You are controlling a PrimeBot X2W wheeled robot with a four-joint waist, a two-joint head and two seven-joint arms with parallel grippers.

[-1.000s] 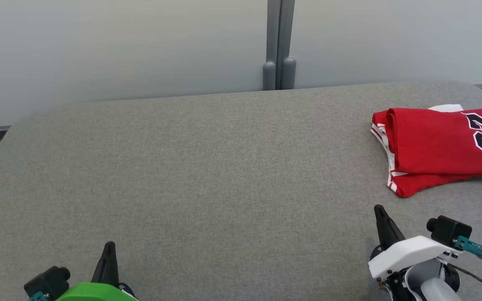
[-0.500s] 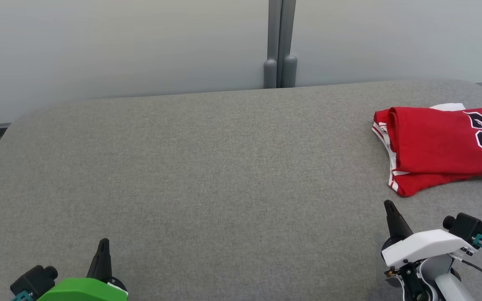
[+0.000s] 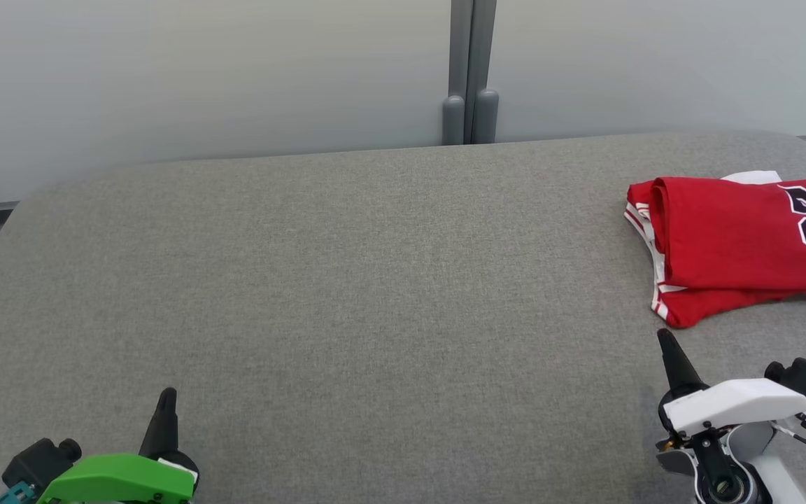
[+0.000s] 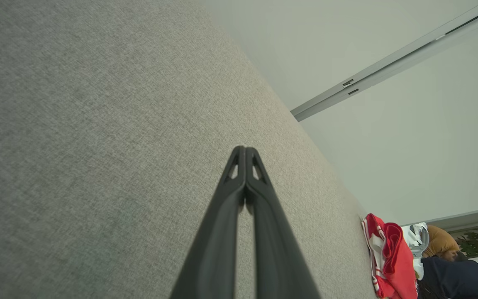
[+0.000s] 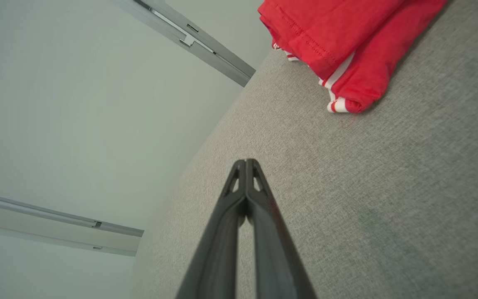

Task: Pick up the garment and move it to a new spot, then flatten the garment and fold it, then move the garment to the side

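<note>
At lower left of grey worktop (image 3: 375, 280): left gripper (image 3: 166, 399), jaws together, nothing held. Lower right: right gripper (image 3: 666, 339), jaws together, empty, tip near the folded red garment (image 3: 732, 245), which lies at worktop's far right edge.

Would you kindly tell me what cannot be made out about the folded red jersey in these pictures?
Head view: the jersey runs past the right edge, cutting its number short.
Head view: a white patch behind it is mostly hidden by red fabric.
Right wrist view: the top edge cuts off most of the jersey.
Left wrist view: it lies far off, edge-on and small.
</note>
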